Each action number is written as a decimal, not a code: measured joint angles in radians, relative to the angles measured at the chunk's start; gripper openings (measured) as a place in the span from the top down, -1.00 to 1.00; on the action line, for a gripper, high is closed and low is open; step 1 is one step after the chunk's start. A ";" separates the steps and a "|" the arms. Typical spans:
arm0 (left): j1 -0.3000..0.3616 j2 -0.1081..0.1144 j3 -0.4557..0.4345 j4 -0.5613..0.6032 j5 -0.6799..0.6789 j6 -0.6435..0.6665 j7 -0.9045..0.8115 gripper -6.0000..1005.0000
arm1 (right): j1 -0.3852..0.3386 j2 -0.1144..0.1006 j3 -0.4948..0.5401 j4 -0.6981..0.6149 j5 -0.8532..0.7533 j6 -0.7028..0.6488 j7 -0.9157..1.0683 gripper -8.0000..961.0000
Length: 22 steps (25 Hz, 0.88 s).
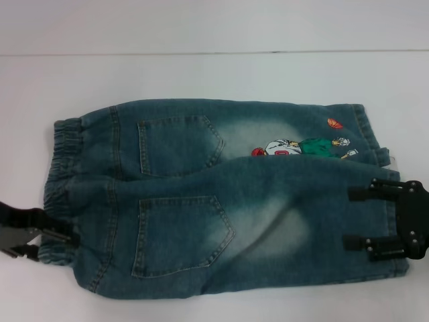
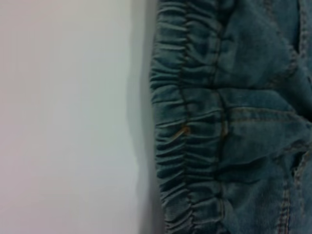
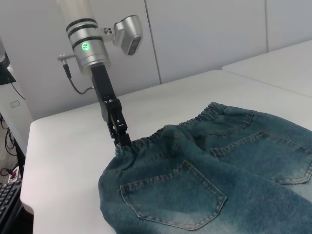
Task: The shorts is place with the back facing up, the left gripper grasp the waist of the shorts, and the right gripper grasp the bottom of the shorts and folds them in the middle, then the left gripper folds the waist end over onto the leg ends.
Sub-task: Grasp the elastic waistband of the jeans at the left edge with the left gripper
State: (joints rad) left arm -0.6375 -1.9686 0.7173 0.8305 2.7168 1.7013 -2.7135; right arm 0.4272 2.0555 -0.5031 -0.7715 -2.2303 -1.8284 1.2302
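Observation:
The blue-green denim shorts [image 1: 221, 194] lie flat on the white table, back up, with two patch pockets showing. The ruffled waist [image 1: 64, 181] is at the left, and the leg ends [image 1: 365, 124] are at the right. A cartoon embroidery [image 1: 301, 146] marks the far leg. My left gripper [image 1: 40, 235] meets the near part of the waist [image 3: 146, 144] at its outer edge; the left gripper [image 3: 122, 139] tip touches the band. The left wrist view shows the gathered band [image 2: 190, 131], the denim next to it and the white table. My right gripper [image 1: 348, 218] is open, its fingers [image 1: 365, 193] spread over the near leg's hem.
The white table [image 1: 201, 74] runs well beyond the shorts on the far side and to the left. Its far edge meets a second white table. In the right wrist view the second white table [image 3: 278, 63] stands behind, and a keyboard [image 3: 7, 197] sits below the table's edge.

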 joint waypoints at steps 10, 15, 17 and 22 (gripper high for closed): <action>-0.018 -0.001 0.001 0.003 0.001 -0.010 0.007 -0.47 | 0.000 0.000 0.000 0.001 0.000 0.000 0.000 -0.97; -0.016 -0.003 0.002 0.004 0.005 -0.022 0.014 -0.46 | -0.001 0.000 0.000 0.001 0.000 0.000 0.000 -0.97; -0.014 -0.006 0.003 0.005 0.006 -0.023 0.025 -0.46 | -0.001 0.000 0.002 0.000 0.000 0.000 0.000 -0.97; -0.009 -0.018 0.019 0.019 0.007 -0.023 0.052 -0.09 | -0.002 -0.002 0.007 0.001 0.001 0.000 0.000 -0.97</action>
State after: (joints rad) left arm -0.6468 -1.9867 0.7366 0.8496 2.7239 1.6779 -2.6611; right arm 0.4249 2.0535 -0.4960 -0.7705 -2.2295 -1.8285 1.2302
